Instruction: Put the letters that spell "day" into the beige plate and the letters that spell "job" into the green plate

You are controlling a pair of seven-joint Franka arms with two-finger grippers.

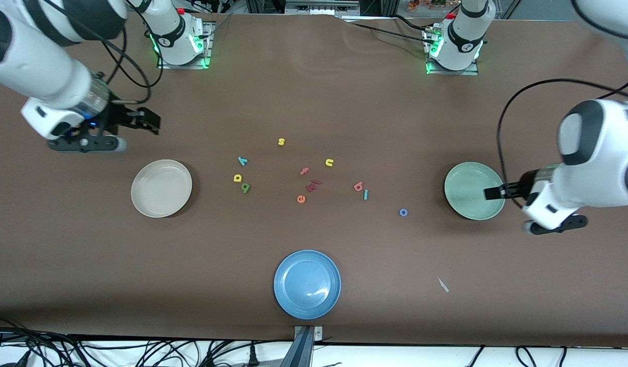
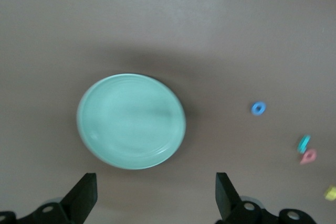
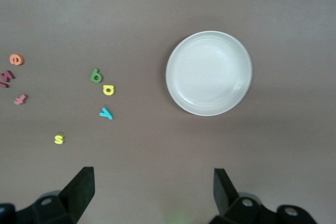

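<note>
The beige plate (image 1: pixel 161 188) (image 3: pixel 209 73) lies empty toward the right arm's end. Beside it are the teal y (image 1: pixel 243 161) (image 3: pixel 106 113), yellow a (image 1: pixel 237 178) (image 3: pixel 108 90) and green d (image 1: pixel 246 188) (image 3: pixel 95 76). The green plate (image 1: pixel 474 190) (image 2: pixel 131 120) lies empty toward the left arm's end. Near it are the salmon b (image 1: pixel 358 186) (image 2: pixel 308 156), teal j (image 1: pixel 365 194) (image 2: pixel 303 143) and blue o (image 1: pixel 403 212) (image 2: pixel 258 108). My left gripper (image 1: pixel 491 192) (image 2: pixel 156 192) hangs open over the green plate's edge. My right gripper (image 1: pixel 146 122) (image 3: pixel 152 190) hangs open over bare table beside the beige plate.
A blue plate (image 1: pixel 307 284) sits near the front edge. Other letters lie mid-table: yellow s (image 1: pixel 281 141), yellow u (image 1: pixel 329 162), pink f (image 1: pixel 304 171), orange e (image 1: pixel 301 199) and dark red pieces (image 1: pixel 312 186). A pale scrap (image 1: pixel 442 284) lies nearer the front camera than the green plate.
</note>
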